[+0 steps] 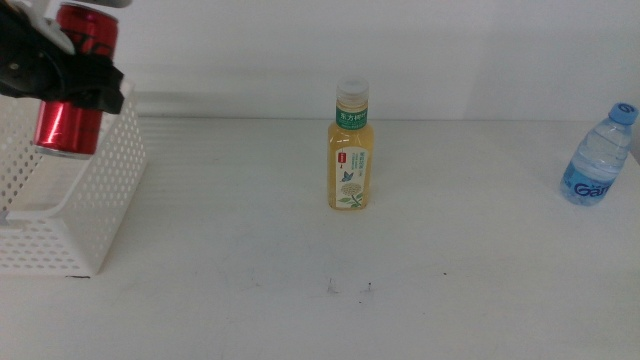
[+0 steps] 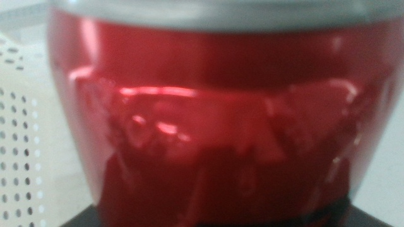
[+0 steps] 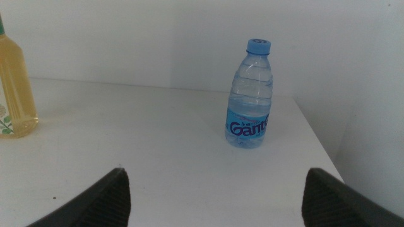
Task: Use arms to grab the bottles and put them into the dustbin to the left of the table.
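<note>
Your red can (image 1: 72, 95) hung tilted over the white perforated dustbin (image 1: 95, 215) at the table's (image 1: 250, 290) left; yellow tea bottle (image 1: 350, 150) stood mid-table, blue-capped water bottle (image 1: 600, 158) far right.

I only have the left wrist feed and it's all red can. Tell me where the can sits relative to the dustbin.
Observer: The can hangs above the dustbin, over its open top, held by the left gripper.
Operator: Report what's left on the table.
Observer: The tea bottle stands upright mid-table; the water bottle stands at the far right.
Operator: Give me the right gripper's status.
Observer: The right gripper is open, holding nothing, with the water bottle ahead of it in its wrist view.
</note>
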Robot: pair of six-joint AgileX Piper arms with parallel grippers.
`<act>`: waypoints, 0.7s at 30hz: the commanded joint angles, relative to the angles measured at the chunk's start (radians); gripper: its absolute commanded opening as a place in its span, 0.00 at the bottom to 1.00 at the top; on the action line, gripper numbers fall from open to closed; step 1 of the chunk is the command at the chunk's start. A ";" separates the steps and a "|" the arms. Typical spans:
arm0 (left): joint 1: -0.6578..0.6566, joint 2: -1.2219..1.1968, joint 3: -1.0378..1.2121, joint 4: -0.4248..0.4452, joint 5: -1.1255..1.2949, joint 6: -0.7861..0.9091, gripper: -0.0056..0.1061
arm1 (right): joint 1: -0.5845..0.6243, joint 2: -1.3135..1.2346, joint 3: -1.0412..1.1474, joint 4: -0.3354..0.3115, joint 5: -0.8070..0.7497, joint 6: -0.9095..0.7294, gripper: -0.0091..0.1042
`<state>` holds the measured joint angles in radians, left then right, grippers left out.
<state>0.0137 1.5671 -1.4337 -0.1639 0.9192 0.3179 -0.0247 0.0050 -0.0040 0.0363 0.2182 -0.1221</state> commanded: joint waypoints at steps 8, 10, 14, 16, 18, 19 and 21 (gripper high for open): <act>0.135 0.131 -0.197 -0.054 0.091 0.045 0.36 | -0.006 -0.005 0.004 -0.007 -0.009 -0.006 0.90; 0.161 0.156 -0.222 -0.061 0.099 0.058 0.36 | -0.006 -0.005 0.004 -0.007 -0.009 -0.006 0.90; 0.210 0.196 -0.236 -0.081 0.103 0.094 0.36 | -0.006 -0.005 0.004 -0.007 -0.009 -0.006 0.90; 0.233 0.223 -0.236 -0.081 0.101 0.097 0.36 | -0.006 -0.005 0.004 -0.007 -0.009 -0.006 0.90; 0.259 0.256 -0.236 -0.081 0.101 0.102 0.36 | -0.006 -0.005 0.004 -0.007 -0.009 -0.006 0.90; 0.270 0.271 -0.236 -0.086 0.101 0.102 0.36 | -0.006 -0.005 0.004 -0.007 -0.009 -0.006 0.90; 0.287 0.299 -0.236 -0.104 0.101 0.107 0.36 | -0.006 -0.005 0.004 -0.007 -0.009 -0.006 0.90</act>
<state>0.2857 1.8561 -1.6541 -0.2374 1.0380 0.4188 -0.0247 0.0050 -0.0040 0.0363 0.2182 -0.1221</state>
